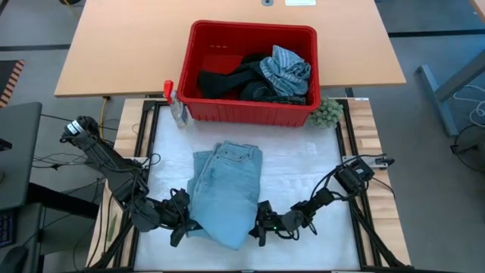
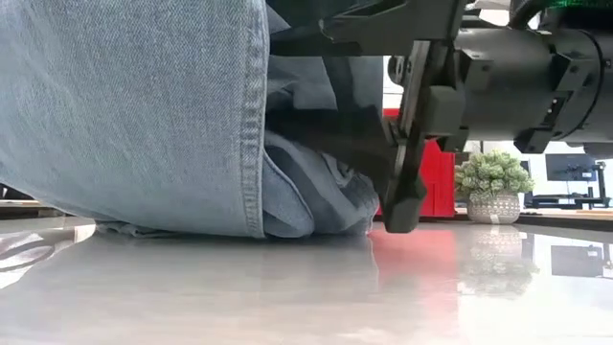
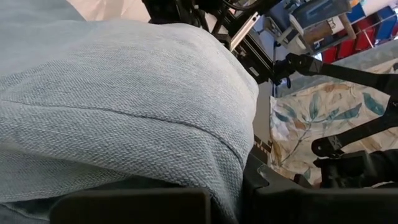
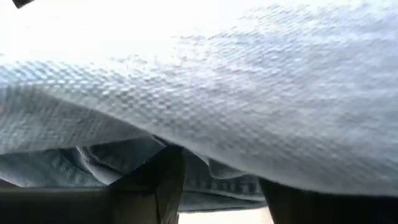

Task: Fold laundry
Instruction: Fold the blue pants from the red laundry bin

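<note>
A pair of light blue jeans (image 1: 225, 189), part of the laundry, lies folded lengthwise in the middle of the white table top. My left gripper (image 1: 184, 221) is at the jeans' near left corner, shut on the cloth (image 3: 124, 112). My right gripper (image 1: 260, 224) stands open at the jeans' near right edge, level, pointing left. A layer of denim (image 4: 249, 93) hangs over its fingers. In the low view the jeans' near part (image 2: 144, 115) is raised, while the folds behind it (image 2: 316, 206) rest on the table. More laundry (image 1: 265, 76) lies in the red basket. My left gripper has the jeans' near left edge (image 3: 231, 180) between its two fingers, slanting down from the table's left. The cloth bulges up over the fingers, and this near part is lifted off the table; the far part lies flat. One layer or several, I cannot tell. My right gripper has denim draped over its fingers (image 4: 163, 177); whether they touch it I cannot tell.
The red basket (image 1: 250, 114) stands at the table's far edge, with a spray bottle (image 1: 176, 106) at its left corner and a small green potted plant (image 1: 326, 114) at its right. A wooden desk (image 1: 136, 45) lies beyond. Bare table shows on both sides of the jeans.
</note>
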You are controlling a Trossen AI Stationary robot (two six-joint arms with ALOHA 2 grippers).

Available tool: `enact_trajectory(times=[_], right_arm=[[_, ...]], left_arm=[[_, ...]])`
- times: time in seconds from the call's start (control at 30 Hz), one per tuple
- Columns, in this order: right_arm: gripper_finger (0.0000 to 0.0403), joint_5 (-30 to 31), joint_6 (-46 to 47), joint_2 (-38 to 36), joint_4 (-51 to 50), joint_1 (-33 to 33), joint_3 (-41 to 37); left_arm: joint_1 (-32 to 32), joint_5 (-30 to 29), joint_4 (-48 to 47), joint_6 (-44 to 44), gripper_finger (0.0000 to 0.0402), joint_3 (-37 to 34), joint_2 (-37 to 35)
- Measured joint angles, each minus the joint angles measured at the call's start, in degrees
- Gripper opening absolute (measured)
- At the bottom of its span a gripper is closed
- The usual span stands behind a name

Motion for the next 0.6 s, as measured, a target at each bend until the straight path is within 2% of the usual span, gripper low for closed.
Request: enact_trajectory(times=[0.13, 0.3, 0.33, 0.5, 0.6], right_arm=[[0.0158, -0.15, -0.01, 0.00, 0.02, 0.19, 1.04], [0.0030, -0.12, -2.47, -0.04, 3.92, 1.57, 0.81], [0.0021, -0.21, -2.54, -0.36, 4.86, 1.78, 0.50], [0.0031, -0.46, -1.66, -3.23, 4.67, 1.91, -1.05], [0.0023, -0.56, -2.01, -5.12, 2.76, 0.97, -1.35]], left_arm=[[-0.03, -0.07, 0.01, 0.13, 0.0000, 0.00, 0.00], [-2.97, -3.51, -0.19, 0.14, 0.0000, 0.00, 0.00], [-3.83, -4.45, -0.30, 0.00, 0.0000, 0.00, 0.00], [-7.83, -7.62, -4.51, -5.75, 0.0000, 0.00, 0.20], [-8.96, -7.85, -6.05, -8.16, 0.0000, 0.00, 1.48]])
